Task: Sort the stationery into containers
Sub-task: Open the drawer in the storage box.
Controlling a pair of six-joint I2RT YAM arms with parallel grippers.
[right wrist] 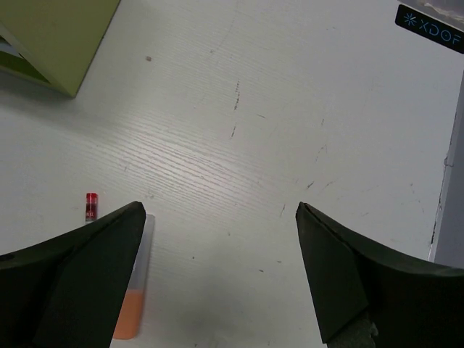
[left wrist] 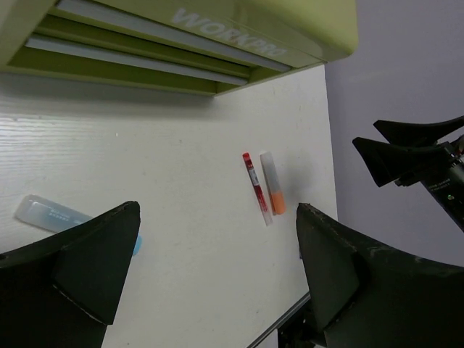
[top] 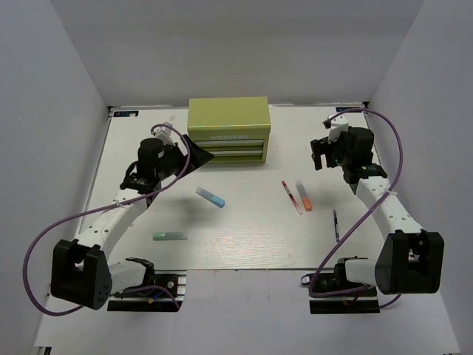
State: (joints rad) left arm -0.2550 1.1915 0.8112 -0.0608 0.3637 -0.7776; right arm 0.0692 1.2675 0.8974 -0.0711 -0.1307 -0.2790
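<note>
Chest stands at the table's far edge, with blue marker, green marker, red pen, orange marker and dark pen loose before it, while left gripper and right gripper hover spread wide, holding nothing.

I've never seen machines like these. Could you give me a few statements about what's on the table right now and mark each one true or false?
1. Both drawers of the chest are shut. True.
2. The red pen lies right beside the orange marker. True.
3. The green marker is already in the chest. False: it lies out on the table, near the left arm.
4. The right arm's jaws hold the dark pen. False: those jaws are open and empty, and the pen lies on the table beside that arm.
</note>
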